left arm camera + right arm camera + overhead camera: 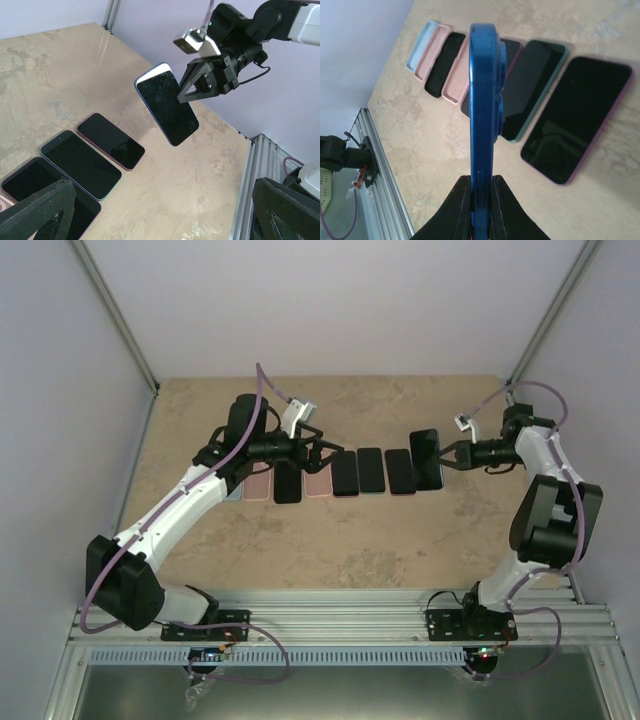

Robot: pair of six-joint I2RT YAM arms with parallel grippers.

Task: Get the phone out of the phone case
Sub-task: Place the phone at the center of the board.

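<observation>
Right gripper [481, 184] pinches the blue phone [485, 95] edgewise, aloft.

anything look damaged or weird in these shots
The blue phone, held above the table in the right gripper, shows faint scratch-like lines near the top of its screen in the left wrist view; cracks or reflections, I cannot tell. The other phones and cases lie in a tidy row.

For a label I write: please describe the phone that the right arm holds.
On the beige table lies a row of phones and cases. Above its right end, the right pincer holds one phone. Only this one is off the table, and it is dark blue.
</observation>
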